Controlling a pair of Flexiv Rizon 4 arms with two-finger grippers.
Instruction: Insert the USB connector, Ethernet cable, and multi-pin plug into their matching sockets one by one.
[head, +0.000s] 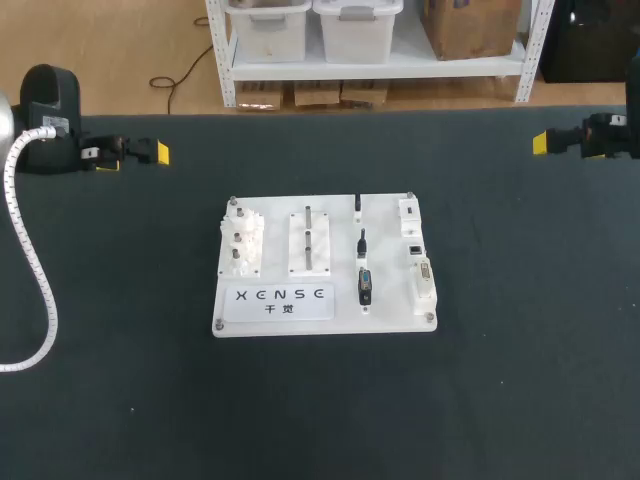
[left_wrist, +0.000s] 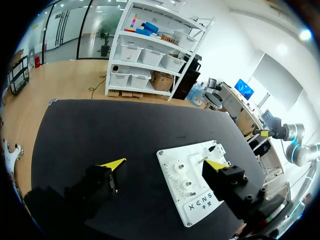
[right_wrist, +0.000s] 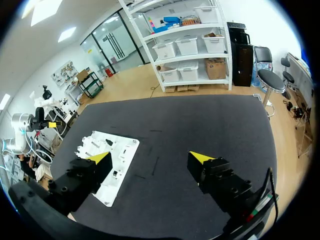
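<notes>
- Left gripper (left_wrist: 165, 163) hangs over the left rear of the table (head: 500, 380), jaws wide, nothing between them
- Right gripper (right_wrist: 151, 157) is at the right rear edge, jaws likewise wide and empty
- White board (head: 390, 318) lies mid-table, well apart from both
- Dark plugs sit in a line on the board, the largest plug (head: 365, 285) nearest the front
- White sockets (head: 424, 278) are just right of them
- Gears (head: 241, 245) sit at the board's left

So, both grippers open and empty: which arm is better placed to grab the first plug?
Probably right. The black plugs and sockets sit on the board's right half, nearer the right gripper; the left gripper would reach across the whole board.
</notes>
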